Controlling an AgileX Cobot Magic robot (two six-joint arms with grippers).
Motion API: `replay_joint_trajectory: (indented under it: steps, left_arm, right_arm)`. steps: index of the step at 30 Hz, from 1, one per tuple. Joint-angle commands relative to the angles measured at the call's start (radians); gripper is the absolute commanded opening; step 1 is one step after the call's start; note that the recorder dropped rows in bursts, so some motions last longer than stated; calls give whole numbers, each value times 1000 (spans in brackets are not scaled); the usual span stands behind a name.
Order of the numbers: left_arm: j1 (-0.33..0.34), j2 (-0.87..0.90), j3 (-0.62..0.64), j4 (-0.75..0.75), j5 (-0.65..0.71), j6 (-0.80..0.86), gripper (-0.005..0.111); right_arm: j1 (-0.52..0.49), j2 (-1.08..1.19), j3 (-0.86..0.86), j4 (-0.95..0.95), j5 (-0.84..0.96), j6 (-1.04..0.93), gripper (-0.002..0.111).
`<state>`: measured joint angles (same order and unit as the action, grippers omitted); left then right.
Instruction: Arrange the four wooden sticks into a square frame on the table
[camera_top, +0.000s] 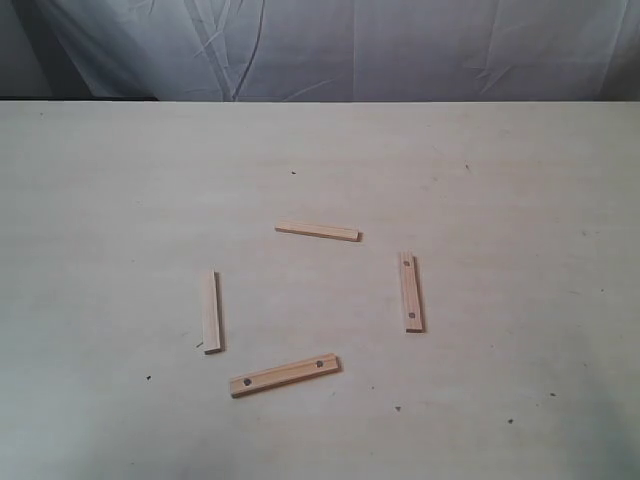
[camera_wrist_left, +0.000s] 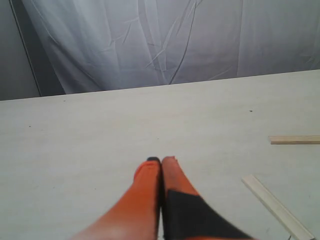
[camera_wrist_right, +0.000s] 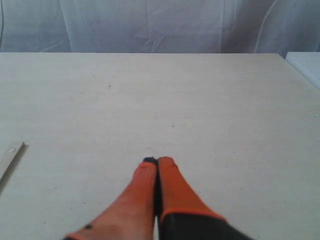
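Observation:
Four wooden sticks lie apart on the table (camera_top: 120, 200) in a loose ring, none touching. The far stick (camera_top: 317, 231) lies crosswise, the left stick (camera_top: 211, 311) and the right stick (camera_top: 411, 292) run front to back, and the near stick (camera_top: 284, 375) is slanted. Dark dots show on the right and near sticks. No square frame is formed. Neither arm shows in the exterior view. My left gripper (camera_wrist_left: 161, 161) is shut and empty, with two sticks (camera_wrist_left: 277, 207) (camera_wrist_left: 295, 140) off to its side. My right gripper (camera_wrist_right: 157, 161) is shut and empty; a stick end (camera_wrist_right: 10, 155) shows at the picture's edge.
A wrinkled white-grey cloth (camera_top: 330, 45) hangs behind the table's far edge. Small dark specks dot the tabletop. A white surface (camera_wrist_right: 306, 65) shows beyond the table's side edge in the right wrist view.

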<state>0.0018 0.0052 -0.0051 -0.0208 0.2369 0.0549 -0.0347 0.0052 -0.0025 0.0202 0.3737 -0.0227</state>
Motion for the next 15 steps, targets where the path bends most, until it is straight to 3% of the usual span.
replay_joint_trajectory:
  steps: [1,10,15]
  left_arm:
    - [6,-5,5,6,-8,0,0]
    - [6,-5,5,15,-242,0,0]
    - [6,-5,5,15,-341,0,0]
  right_arm:
    - [-5,-5,2,-9,-30,-2,0]
    - [-5,-5,2,-10,-342,-2,0]
    - [-5,-5,2,-10,-429,-2,0]
